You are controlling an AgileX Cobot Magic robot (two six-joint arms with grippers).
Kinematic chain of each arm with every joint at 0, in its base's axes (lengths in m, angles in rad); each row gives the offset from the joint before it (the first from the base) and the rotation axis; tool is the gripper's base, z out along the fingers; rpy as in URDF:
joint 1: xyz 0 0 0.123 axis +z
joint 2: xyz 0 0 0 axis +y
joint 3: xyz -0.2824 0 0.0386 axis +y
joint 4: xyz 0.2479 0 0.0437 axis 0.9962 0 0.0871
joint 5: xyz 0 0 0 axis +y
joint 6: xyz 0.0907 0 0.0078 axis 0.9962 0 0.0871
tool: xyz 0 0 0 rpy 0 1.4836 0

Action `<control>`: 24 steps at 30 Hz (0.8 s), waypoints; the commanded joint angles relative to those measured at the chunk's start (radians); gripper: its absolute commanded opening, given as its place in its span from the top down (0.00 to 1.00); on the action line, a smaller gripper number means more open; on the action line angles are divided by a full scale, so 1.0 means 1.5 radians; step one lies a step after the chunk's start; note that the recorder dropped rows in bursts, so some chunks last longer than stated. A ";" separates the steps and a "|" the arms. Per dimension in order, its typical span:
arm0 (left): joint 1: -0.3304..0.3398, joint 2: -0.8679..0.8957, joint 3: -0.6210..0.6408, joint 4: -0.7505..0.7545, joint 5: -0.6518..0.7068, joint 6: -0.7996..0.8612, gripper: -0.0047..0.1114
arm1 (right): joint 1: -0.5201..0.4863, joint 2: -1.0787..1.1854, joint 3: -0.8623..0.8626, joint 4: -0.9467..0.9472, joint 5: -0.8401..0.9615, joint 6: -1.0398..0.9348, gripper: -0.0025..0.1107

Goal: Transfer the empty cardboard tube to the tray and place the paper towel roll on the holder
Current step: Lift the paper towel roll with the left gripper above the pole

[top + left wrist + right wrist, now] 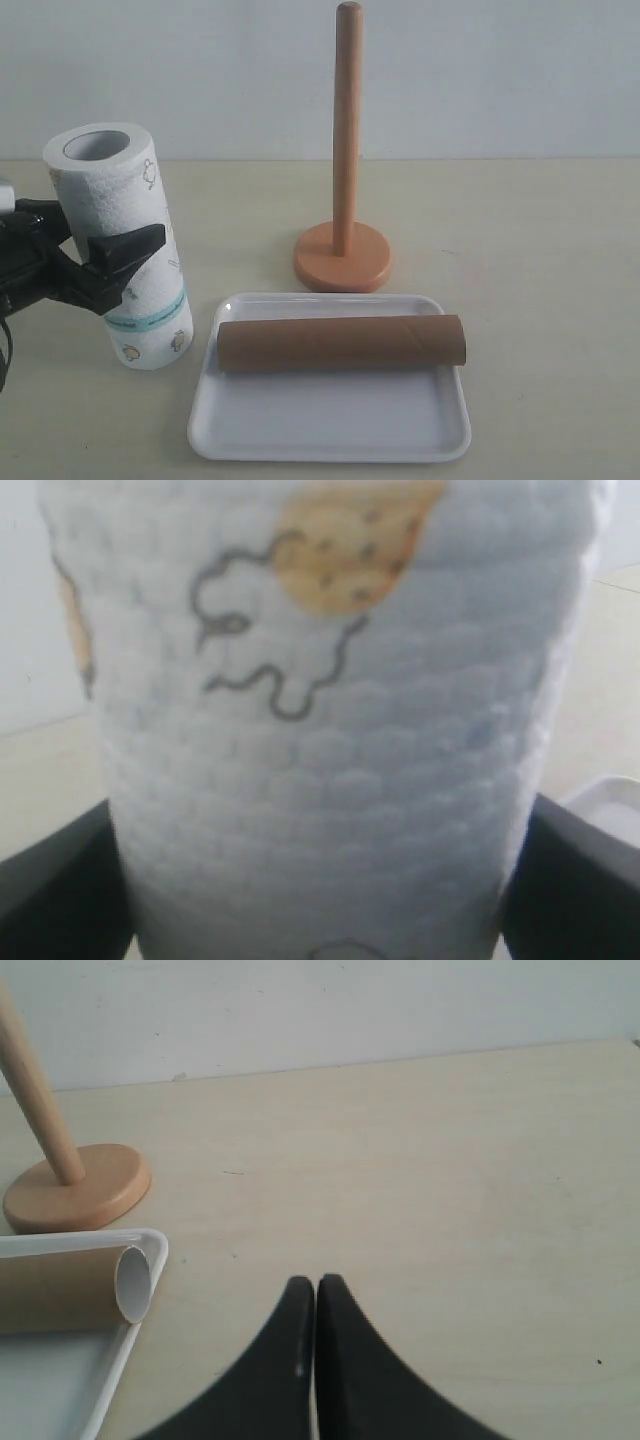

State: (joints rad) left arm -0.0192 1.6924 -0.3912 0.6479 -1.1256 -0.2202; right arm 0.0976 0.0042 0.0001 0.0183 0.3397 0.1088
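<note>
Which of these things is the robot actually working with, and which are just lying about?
In the job:
paper towel roll, held in the left gripper
cardboard tube, lying in the tray
wooden holder, dowel bare

Just lying about:
nothing visible, only the table itself

wall (500,80): plain white | table (560,300): pale beige | light: soft, even

Left pincer (110,245) clamped, right pincer (316,1295) closed.
</note>
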 commanded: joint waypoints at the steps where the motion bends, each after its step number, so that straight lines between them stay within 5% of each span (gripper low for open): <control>1: -0.002 -0.008 -0.010 -0.008 -0.064 0.029 0.92 | -0.004 -0.003 0.000 -0.002 -0.004 0.001 0.98; 12: -0.002 -0.133 -0.163 0.004 -0.052 -0.219 0.92 | -0.004 -0.003 0.000 -0.002 -0.004 0.001 0.98; 20: -0.003 -0.177 -0.423 0.086 -0.014 -0.482 0.92 | -0.004 -0.003 0.000 -0.002 -0.004 0.001 0.98; 24: -0.055 -0.176 -0.513 0.095 0.023 -0.513 0.92 | -0.004 -0.003 0.000 -0.002 -0.004 0.001 0.98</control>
State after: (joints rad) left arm -0.0594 1.4378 -1.1024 0.7942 -1.1144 -0.9620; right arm 0.0976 0.0042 0.0001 0.0183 0.3397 0.1088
